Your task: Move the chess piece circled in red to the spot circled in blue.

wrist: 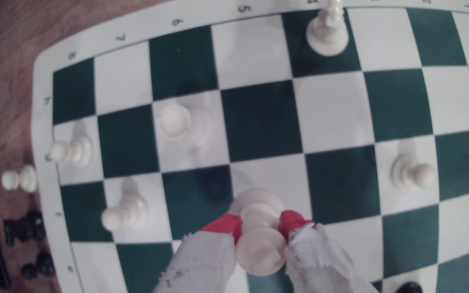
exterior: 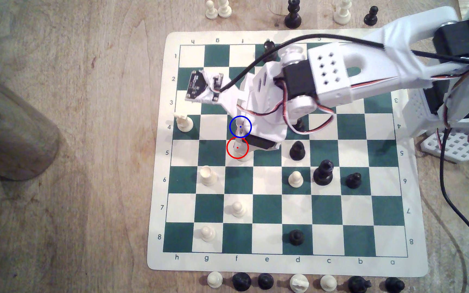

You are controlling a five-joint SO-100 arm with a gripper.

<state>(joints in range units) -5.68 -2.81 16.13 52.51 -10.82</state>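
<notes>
Chess piece (wrist: 258, 225) gripped by the pincer (wrist: 261, 229) on the white square ringed in red.
Red-tipped fingers (wrist: 225, 225), wrapped in frayed white tape, press its slim cream plastic body on both sides, closed to its width; its wide round base sits on the board (exterior: 284, 264). In the exterior view the blue-ringed dark green spot (exterior: 240, 126) adjoins it, under the arm.

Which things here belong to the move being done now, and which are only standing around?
Belonging to the job:
- white chess piece, between the red-tipped fingers
- gripper
- blue-ringed dark green square

Only standing around:
- white pawns on the board
- black pieces on the board
- captured pieces beside the board
</notes>
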